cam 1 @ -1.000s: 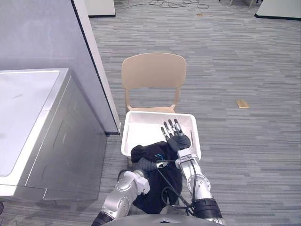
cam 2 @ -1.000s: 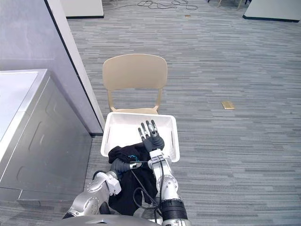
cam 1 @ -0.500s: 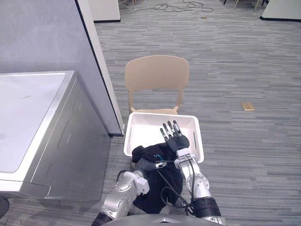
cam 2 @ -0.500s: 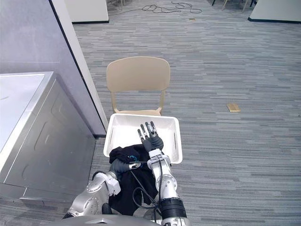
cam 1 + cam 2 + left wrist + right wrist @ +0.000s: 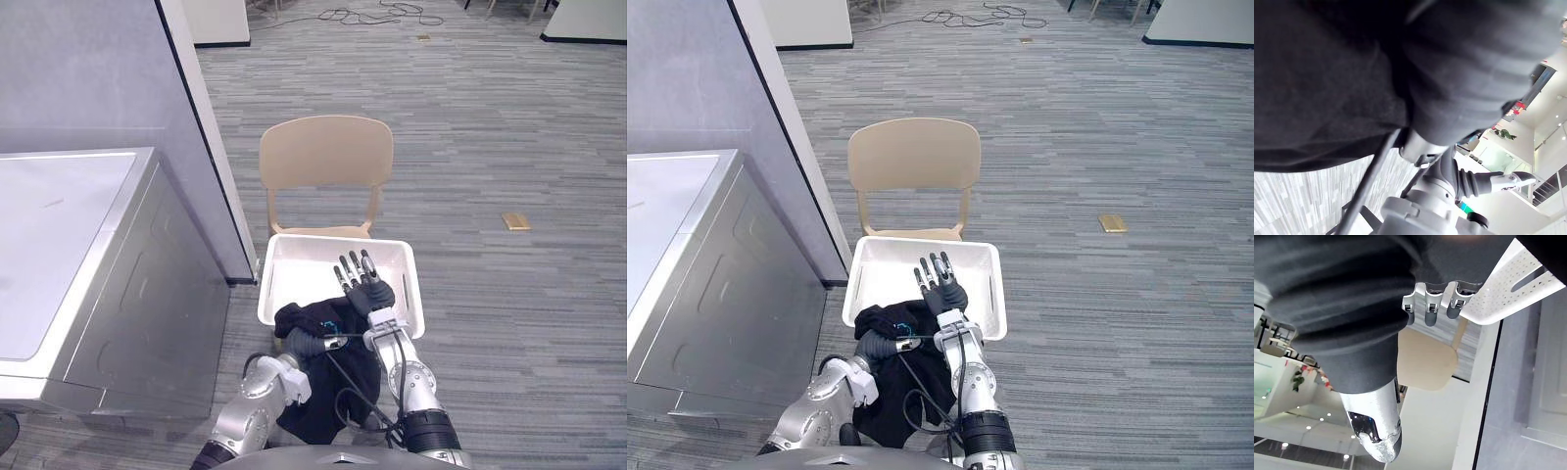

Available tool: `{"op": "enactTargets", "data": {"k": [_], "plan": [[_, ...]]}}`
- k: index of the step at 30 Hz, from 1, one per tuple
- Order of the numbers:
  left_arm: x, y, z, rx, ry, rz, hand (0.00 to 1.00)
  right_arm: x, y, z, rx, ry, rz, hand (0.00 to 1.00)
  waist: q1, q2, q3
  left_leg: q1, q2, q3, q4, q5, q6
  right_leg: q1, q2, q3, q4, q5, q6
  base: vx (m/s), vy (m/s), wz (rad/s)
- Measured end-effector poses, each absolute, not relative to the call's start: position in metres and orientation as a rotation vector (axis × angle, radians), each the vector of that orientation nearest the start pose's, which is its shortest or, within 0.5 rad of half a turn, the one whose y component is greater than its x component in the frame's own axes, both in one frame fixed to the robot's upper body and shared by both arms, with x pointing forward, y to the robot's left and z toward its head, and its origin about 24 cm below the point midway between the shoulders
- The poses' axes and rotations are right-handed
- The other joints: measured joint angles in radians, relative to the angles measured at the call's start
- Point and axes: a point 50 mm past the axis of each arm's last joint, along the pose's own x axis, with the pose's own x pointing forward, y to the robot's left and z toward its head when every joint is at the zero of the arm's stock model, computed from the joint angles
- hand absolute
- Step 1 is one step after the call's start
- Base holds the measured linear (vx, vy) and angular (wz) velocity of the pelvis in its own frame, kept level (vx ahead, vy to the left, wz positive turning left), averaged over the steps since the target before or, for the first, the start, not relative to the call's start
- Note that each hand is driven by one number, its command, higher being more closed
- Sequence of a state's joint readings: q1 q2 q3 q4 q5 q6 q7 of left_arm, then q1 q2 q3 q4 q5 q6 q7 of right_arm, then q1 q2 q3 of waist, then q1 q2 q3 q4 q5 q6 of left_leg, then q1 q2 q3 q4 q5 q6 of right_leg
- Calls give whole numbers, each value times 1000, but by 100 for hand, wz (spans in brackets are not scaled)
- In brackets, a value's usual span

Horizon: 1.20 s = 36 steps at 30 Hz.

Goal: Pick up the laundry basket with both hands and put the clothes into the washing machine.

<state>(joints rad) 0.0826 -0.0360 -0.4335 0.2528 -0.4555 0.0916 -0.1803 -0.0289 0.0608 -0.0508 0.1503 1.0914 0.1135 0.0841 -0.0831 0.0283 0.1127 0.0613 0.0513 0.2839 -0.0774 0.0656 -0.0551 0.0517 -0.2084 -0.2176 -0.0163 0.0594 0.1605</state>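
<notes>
Two hands meet at the white plastic laundry basket (image 5: 333,239), a shallow rectangular tub whose wall shows perforations and a slot in the right wrist view. Note the right hand (image 5: 368,291): its fingers lie straight and slightly apart above the basket floor. The soft black garment (image 5: 315,321) sits bunched just left of that hand, draped over the near rim and hanging below it. You cannot tell how the left hand (image 5: 302,343) is set, because the cloth hides its fingers. Beyond the right fingertips stands a beige moulded chair (image 5: 326,152). Well to the left is the grey metal washing machine (image 5: 127,294), cut off at the edge.
</notes>
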Motion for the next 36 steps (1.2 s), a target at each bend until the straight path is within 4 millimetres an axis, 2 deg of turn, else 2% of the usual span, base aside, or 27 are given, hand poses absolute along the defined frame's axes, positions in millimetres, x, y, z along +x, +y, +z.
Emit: {"op": "enactTargets", "data": {"k": [5, 9, 13, 15, 18, 23, 24, 32, 36], "plan": [[203, 30, -20, -473, 403, -556, 100, 257, -134, 38, 1132, 33, 96, 0, 5, 0, 0, 0, 0, 1, 0, -3, -2, 0, 0, -3, 0, -2, -1, 0, 0, -1], [210, 19, -9, -446, 364, -616, 100, 253, -142, 58, 1102, -97, 99, 0, 24, 0, -2, -2, 0, -3, 0, -3, 0, 0, 0, -10, 1, -4, 0, 0, 0, 3], [221, -2, 9, -371, 310, -711, 100, 254, -154, 73, 985, -154, 138, 0, 32, -1, -10, -8, -1, -8, 0, 2, 2, -4, 0, -15, 2, -4, 0, 0, 0, 3], [228, -10, 13, -320, 295, -748, 100, 256, -159, 78, 933, -174, 144, 0, 32, 0, -36, -12, -1, -8, 0, 2, 2, -7, 0, -16, 2, -4, 0, 0, 0, 0], [244, -23, 23, -237, 260, -762, 100, 262, -160, 89, 894, -215, 164, 0, 25, -3, -70, -13, 1, -9, 0, 4, 2, -10, 0, -10, 4, -5, -1, 0, 0, 0], [263, -31, 37, -173, 221, -736, 100, 268, -151, 100, 891, -236, 182, 0, 22, -9, -81, -14, 3, -8, 0, 13, 3, -17, 0, -3, 13, -5, -4, -2, -1, -1], [264, -32, 39, -172, 210, -722, 0, 269, -147, 100, 887, -221, 191, 0, 22, -17, -91, -14, 7, -5, -1, 15, 2, -22, 1, 2, 17, -6, -6, -24, -5, -4], [277, -37, 50, -139, 184, -709, 0, 274, -148, 108, 871, -241, 180, 0, 18, -61, -120, -26, 9, 5, 0, 23, 4, -45, 2, 15, 22, 1, -13, -34, -3, -4], [284, -37, 52, -128, 192, -696, 0, 274, -147, 117, 882, -274, 199, 0, 13, -63, -119, -30, 9, 5, -1, 26, 5, -52, 2, 15, 22, 4, -13, -38, -4, 0]]}}
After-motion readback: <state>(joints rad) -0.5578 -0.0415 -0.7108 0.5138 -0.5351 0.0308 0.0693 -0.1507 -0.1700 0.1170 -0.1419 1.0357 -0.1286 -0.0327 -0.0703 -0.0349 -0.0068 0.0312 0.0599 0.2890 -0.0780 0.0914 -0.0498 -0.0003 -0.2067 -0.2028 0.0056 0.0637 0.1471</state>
